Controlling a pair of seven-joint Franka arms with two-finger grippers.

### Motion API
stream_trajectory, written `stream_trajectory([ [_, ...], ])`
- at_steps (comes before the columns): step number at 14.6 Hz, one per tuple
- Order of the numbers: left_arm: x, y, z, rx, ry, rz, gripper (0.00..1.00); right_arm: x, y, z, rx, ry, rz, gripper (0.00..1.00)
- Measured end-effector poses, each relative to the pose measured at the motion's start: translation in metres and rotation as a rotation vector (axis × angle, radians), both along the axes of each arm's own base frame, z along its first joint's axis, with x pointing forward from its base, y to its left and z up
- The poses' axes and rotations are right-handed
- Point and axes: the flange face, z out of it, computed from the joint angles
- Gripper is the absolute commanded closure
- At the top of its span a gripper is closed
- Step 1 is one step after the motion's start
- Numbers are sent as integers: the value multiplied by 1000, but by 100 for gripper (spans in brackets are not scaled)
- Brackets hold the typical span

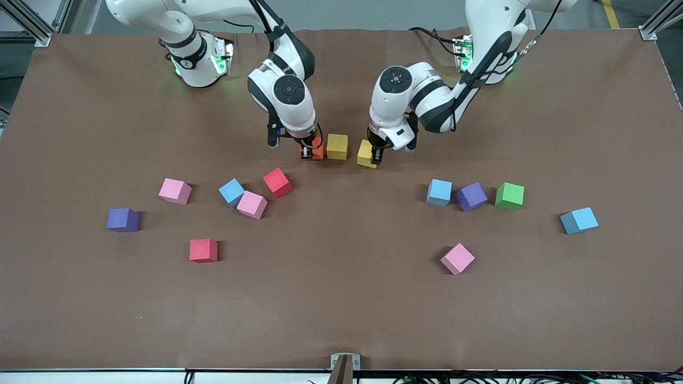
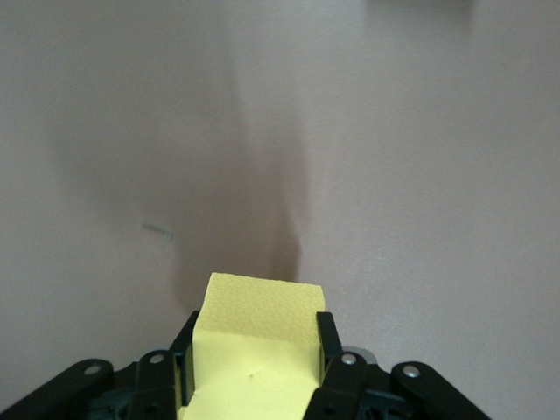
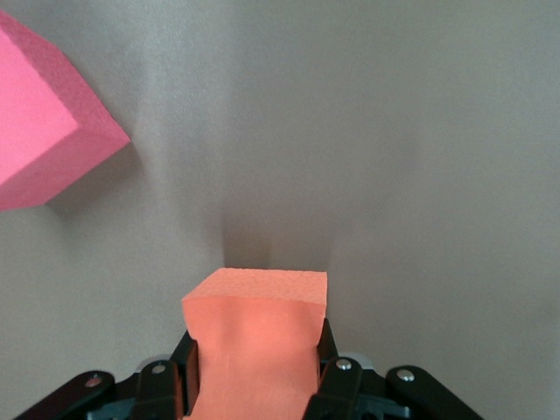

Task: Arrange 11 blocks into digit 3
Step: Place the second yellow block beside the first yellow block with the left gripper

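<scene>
My right gripper [image 1: 310, 150] is shut on the orange block [image 1: 318, 149], low at the table surface. The right wrist view shows that orange block [image 3: 258, 337] squeezed between both fingers. A yellow block [image 1: 337, 146] rests on the table right beside it, toward the left arm's end. My left gripper [image 1: 374, 156] is shut on a second yellow block [image 1: 365, 154], a small gap away from the first. In the left wrist view this yellow block [image 2: 255, 346] fills the jaws. No figure of a digit 3 shows among the blocks.
Nearer the front camera, loose blocks lie scattered: pink [image 1: 175, 191], light blue [image 1: 231, 192], pink [image 1: 252, 204], red [image 1: 277, 182], purple [image 1: 122, 220], red [image 1: 203, 250], light blue [image 1: 439, 192], purple [image 1: 471, 196], green [image 1: 509, 196], light blue [image 1: 579, 220], pink [image 1: 458, 258].
</scene>
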Motion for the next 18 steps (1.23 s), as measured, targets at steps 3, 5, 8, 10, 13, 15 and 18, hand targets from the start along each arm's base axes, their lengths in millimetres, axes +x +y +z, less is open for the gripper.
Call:
stream_trajectory([
  [3,-1,-1,-1,-2,8,85,84,-4,1,-5,-44,-33,-8,98],
  [5,-4,-3,-4,-11,15,139,84,-8,3,-11,-60,-38,-10,98],
  [8,-13,-10,-13,-11,32,151,84,-11,5,-13,-63,-39,-12,98],
  [10,-18,-12,-21,-3,32,135,84,-12,6,-13,-64,-40,-10,98],
  [13,-20,-13,-30,1,29,117,84,-13,8,-12,-63,-43,-20,98],
  [15,-19,-14,-30,-2,26,115,84,-13,9,-12,-61,-45,-20,95],
  [18,-19,-17,-30,-12,25,117,84,-16,12,-12,-62,-45,-14,95],
])
